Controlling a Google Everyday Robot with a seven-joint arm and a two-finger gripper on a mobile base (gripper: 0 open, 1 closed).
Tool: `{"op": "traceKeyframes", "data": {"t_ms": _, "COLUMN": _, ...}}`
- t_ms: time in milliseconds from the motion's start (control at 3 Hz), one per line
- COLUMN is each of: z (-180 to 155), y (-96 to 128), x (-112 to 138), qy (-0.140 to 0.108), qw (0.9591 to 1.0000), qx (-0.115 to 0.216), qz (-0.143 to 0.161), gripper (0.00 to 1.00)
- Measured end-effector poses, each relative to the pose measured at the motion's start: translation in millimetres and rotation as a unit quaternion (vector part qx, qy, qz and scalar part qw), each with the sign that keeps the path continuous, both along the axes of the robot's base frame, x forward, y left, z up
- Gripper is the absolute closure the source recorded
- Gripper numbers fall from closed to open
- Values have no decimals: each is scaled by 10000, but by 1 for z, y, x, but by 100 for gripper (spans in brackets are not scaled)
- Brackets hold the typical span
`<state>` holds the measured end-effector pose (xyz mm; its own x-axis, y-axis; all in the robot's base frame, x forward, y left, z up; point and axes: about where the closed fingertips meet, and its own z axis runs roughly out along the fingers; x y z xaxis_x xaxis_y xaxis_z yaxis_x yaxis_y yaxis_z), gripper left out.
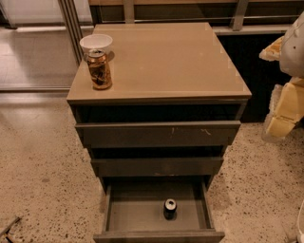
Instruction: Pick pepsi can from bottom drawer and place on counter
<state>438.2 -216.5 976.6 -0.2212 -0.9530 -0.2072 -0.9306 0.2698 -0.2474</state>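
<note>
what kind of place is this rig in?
Probably an office or lab test area, not a home: speckled floor, a freestanding three-drawer cabinet, and metal-framed glazing behind it. The gripper hangs at the right edge, beside the cabinet.

A speckled beige terrazzo floor (40,161) fills the near part of the room on both sides of a grey-brown drawer cabinet (156,135) standing in the middle. At the far left, a dark threshold strip (31,88) divides it from a smoother, paler floor (28,57) that shines with soft reflected light. A slanting metal frame post (71,23) rises from that line. Behind the cabinet runs a dark wall panel (254,66) topped by a pale ledge (247,30), with grey metal uprights (239,14) above it. The light is warm and dim. A thin dark object (7,227) lies at the near left corner. The gripper (283,107) hangs at the right edge.
</note>
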Motion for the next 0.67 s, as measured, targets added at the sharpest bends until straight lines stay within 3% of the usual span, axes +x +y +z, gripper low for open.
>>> {"op": "traceKeyframes", "data": {"t_ms": 333, "z": 0, "y": 0, "x": 0, "qy": 0, "qw": 10000, "qx": 0, "qz": 0, "gripper": 0}}
{"op": "traceKeyframes", "data": {"t_ms": 667, "z": -9, "y": 1, "x": 2, "qy": -57, "qw": 9999, "qx": 102, "qz": 3, "gripper": 18}}
